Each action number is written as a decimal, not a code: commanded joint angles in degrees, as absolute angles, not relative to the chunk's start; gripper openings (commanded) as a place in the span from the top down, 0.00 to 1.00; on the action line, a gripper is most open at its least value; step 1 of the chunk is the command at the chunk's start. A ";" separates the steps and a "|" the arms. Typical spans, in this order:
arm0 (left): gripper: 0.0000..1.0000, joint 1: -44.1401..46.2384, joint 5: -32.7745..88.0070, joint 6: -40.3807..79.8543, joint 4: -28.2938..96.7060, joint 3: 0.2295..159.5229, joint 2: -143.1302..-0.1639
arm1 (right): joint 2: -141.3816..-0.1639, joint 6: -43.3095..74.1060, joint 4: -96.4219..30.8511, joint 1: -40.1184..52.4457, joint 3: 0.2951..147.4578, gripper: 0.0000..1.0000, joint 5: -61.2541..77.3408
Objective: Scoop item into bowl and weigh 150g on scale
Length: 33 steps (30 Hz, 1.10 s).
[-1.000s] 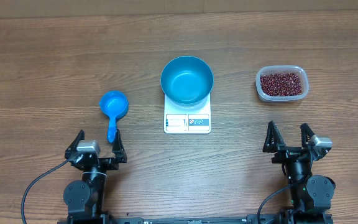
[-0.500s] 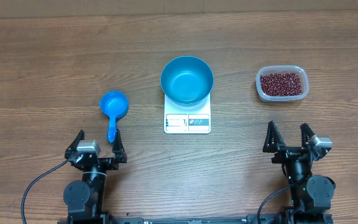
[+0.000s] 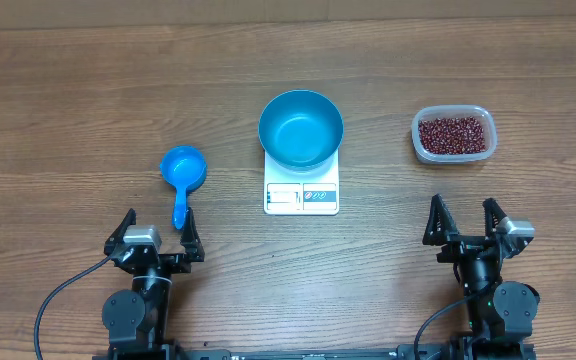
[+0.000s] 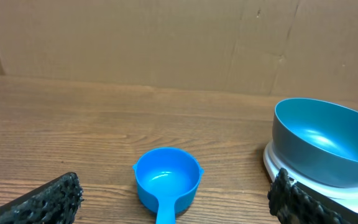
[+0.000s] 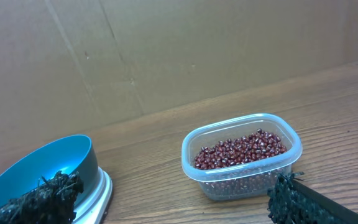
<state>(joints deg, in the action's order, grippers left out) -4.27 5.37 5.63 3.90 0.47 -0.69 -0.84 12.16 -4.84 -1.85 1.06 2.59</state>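
Beans (image 3: 453, 134): lay as a loose heap in the tub (image 3: 418, 142), at 3 o'clock from the bowl (image 3: 301, 128) and well apart from it.
Bowl: sat empty on the scale (image 3: 301, 198), covering its 12 o'clock half; the display strip at 6 o'clock showed.
Scoop (image 3: 182, 170): lay cup-up at 9 o'clock from the scale, with its handle pointing to 6 o'clock.
Left gripper (image 3: 158, 226): jaws wide and holding nothing, at 7 o'clock on the table (image 3: 68, 80), near the handle's end.
Right gripper (image 3: 461, 216): jaws wide and empty, at 5 o'clock, with the tub at its 12 o'clock.
Beans, handling: probably hard, light and free-rolling. They were not for pinching and would spill from a tilted scoop.
Scoop, hold: likely stiff, smooth, light plastic, best pinched across the handle and kept level.
Tub, handling: the thin plastic might slide when dug into, so bracing its rim looked wise.
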 commanded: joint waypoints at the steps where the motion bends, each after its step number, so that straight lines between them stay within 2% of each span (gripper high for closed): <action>1: 0.00 -4.60 4.82 4.67 3.95 0.27 -0.25 | -0.16 11.88 -4.69 -2.04 0.47 0.00 2.68; 13: 0.01 -4.58 5.26 4.60 4.05 0.27 -0.25 | -0.16 11.90 -4.69 -2.04 0.47 0.00 2.68; 17: 0.00 -4.58 8.01 1.21 4.78 0.91 -0.25 | -0.16 11.90 -4.69 -2.04 0.47 0.00 2.68; 25: 0.00 -4.60 7.07 -2.98 16.27 9.37 -1.06 | -0.16 11.90 -4.69 -2.04 0.47 0.00 2.68; 30: 0.00 -4.60 6.98 -5.89 19.03 17.26 -7.29 | -0.16 11.90 -4.69 -2.04 0.47 0.00 2.66; 33: 0.00 -4.60 6.63 -7.20 20.71 23.57 -16.14 | -0.16 11.90 -4.69 -2.04 0.47 0.00 2.68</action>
